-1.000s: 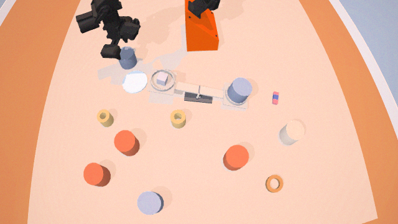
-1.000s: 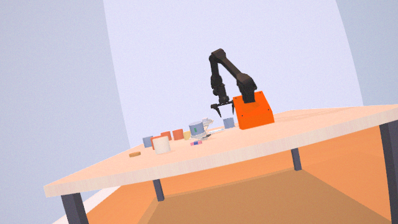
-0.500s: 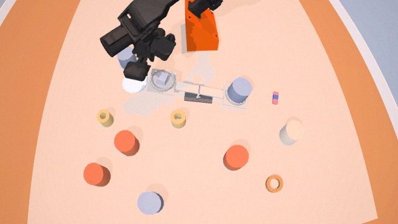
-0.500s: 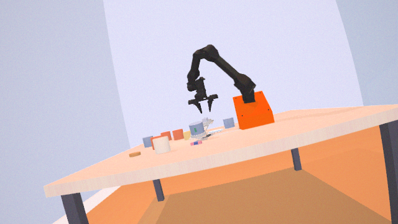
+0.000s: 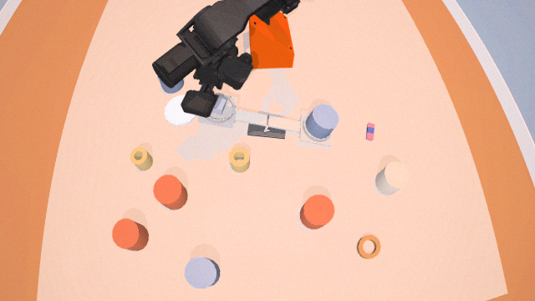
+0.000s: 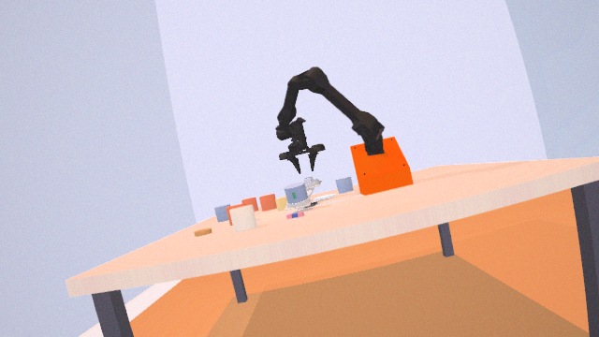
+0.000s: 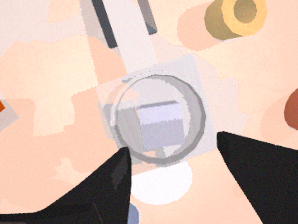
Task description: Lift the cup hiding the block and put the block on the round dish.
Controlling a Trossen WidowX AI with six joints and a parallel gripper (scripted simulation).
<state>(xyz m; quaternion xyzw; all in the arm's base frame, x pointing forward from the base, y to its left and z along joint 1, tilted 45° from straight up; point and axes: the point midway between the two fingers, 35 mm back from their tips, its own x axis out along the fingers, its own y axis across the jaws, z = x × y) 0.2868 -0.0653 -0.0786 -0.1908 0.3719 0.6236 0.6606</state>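
Note:
The pale lilac block [image 5: 220, 106] [image 7: 162, 131] lies uncovered inside the ringed pan at the left end of the balance [image 5: 251, 117] [image 7: 132, 45]. My gripper [image 6: 306, 171] [image 7: 173, 147] is open and empty, above that pan, with its fingertips on either side of the block in the wrist view. One blue-grey cup [image 5: 323, 121] [image 6: 296, 194] stands on the balance's right end. Another blue-grey cup [image 5: 175, 87] [image 6: 343, 184] [image 7: 133, 214] stands on the table behind the dish, partly hidden by the arm in the top view. The round white dish [image 5: 177, 113] [image 7: 165, 187] lies beside the left pan with no cup above it.
Two yellow rings [image 5: 141, 159] [image 5: 239, 160] stand in front of the balance. Several red cylinders [image 5: 168, 190] [image 5: 126, 234] [image 5: 318, 210], a blue-grey one [image 5: 201, 272], a cream one [image 5: 393, 177] and an orange ring [image 5: 369, 237] are farther out. A small pink-and-blue piece [image 5: 370, 131] lies right of the balance.

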